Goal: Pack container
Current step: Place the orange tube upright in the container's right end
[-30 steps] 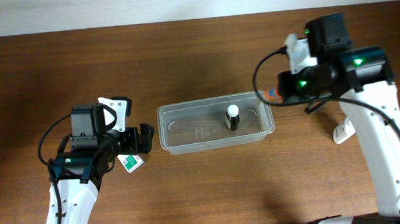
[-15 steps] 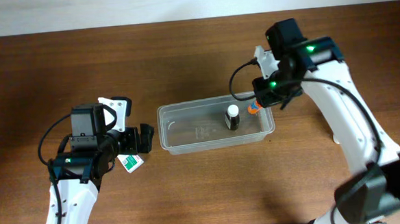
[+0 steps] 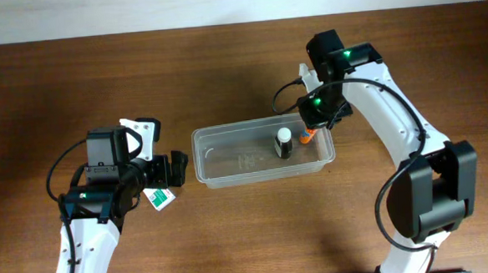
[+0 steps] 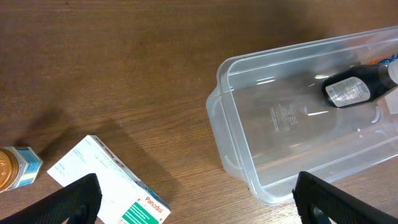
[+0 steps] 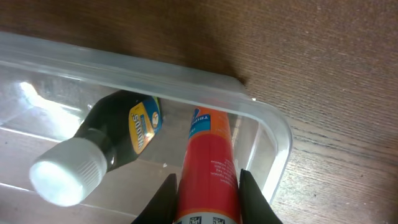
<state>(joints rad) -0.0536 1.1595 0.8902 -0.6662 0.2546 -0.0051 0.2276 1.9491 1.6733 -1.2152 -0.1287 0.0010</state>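
1. Overhead. The container [image 3: 237,160] lies long-side across the middle of the table [image 3: 223,62]. A dark bottle [image 3: 284,142] with a white cap is inside, toward the 3 o'clock end. The right gripper [image 3: 310,126] hangs over the 2 o'clock corner, with an orange tube [image 3: 306,136] poking out below it into the tub. The left gripper [image 3: 179,169] waits at 9 o'clock, just short of the near end wall. A green-and-white carton [image 3: 158,198] lies at its 7 o'clock.

2. Left wrist. The two fingertips [image 4: 68,202] show at the frame's lower corners, spread wide with nothing between them. The container's rounded end fills the 2 o'clock quarter. The carton lies at 7 o'clock, with a small blue-and-white bottle [image 4: 17,167] at 9 o'clock beside it.

3. Right wrist. The fingers [image 5: 164,200] are clamped on either side of the orange tube. Its tip is past the rolled rim, beside the tilted bottle.

4. Handling, my judgement. The tub looks thin-walled, light and slick. I expect it to flex if squeezed mid-wall and to skate on the wood if the tube knocks it.

5. Best hold, as I judge it: pinch the rolled rim at the 9 o'clock short end, near a corner where it is stiffest. The left arm could brace it there.
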